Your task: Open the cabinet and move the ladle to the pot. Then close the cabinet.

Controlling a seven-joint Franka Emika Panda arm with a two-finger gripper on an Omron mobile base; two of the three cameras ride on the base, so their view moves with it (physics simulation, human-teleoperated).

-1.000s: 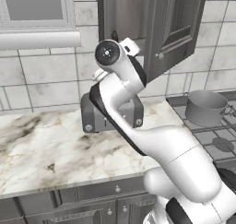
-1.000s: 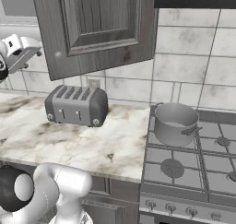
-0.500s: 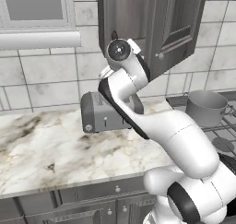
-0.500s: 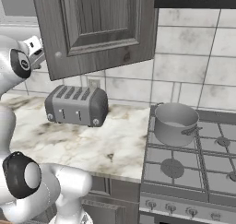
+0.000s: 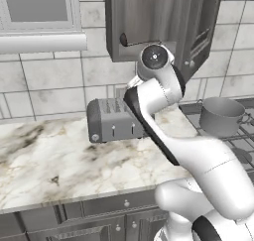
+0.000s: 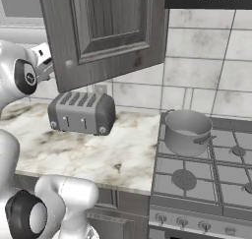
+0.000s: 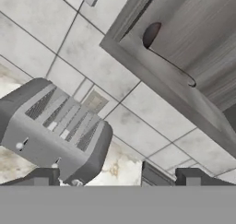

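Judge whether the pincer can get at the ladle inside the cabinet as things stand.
Probably yes. The cabinet door is swung open, and the open pincer sits below the ladle bowl lying inside on the shelf, nothing between them.

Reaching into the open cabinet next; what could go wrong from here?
The open door of the dark grey wood-grain cabinet hangs beside the arm; a swing could knock it. The grey four-slot toaster sits below the open two-finger gripper; dipping could hit it. The ladle inside on the shelf could be nudged off.
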